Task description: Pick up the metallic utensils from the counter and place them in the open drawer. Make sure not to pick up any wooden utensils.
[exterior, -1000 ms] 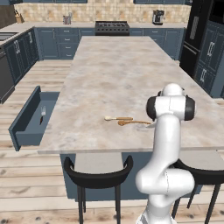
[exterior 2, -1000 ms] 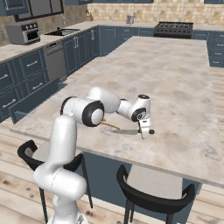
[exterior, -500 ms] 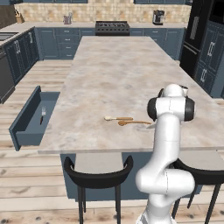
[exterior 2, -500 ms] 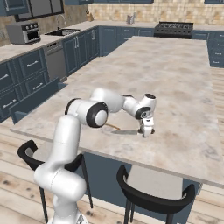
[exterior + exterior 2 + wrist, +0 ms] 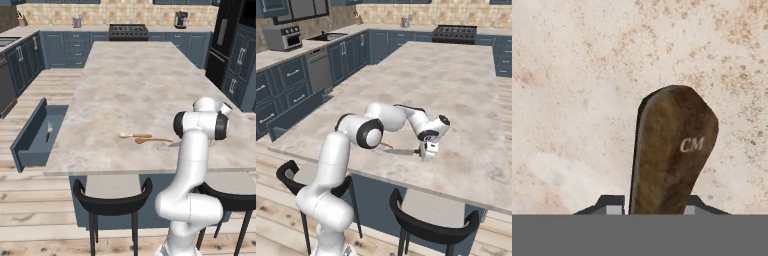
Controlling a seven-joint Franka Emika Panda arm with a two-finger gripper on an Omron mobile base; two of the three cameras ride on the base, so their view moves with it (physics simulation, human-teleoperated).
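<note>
The long knife's dark brown wooden handle point(image 5: 671, 150), stamped with pale letters, stands between the two dark fingertips of our claw point(image 5: 654, 204), low over the beige-grey marbled stone counter point(image 5: 130, 75). We see the tips hugging both sides of the handle, so we judge them clamped on it, or very nearly. The shorter silver utensil with a dark handle point(image 5: 49, 131) already lies in the open dark blue drawer point(image 5: 31, 135), well off to the left. The pale cream spoon point(image 5: 135, 135) and the orange-brown spoon point(image 5: 152, 140) lie off to the left, away from our claw point(image 5: 426, 154). To do this well, we should squeeze firmly, lift straight up, and avoid brushing either spoon.
</note>
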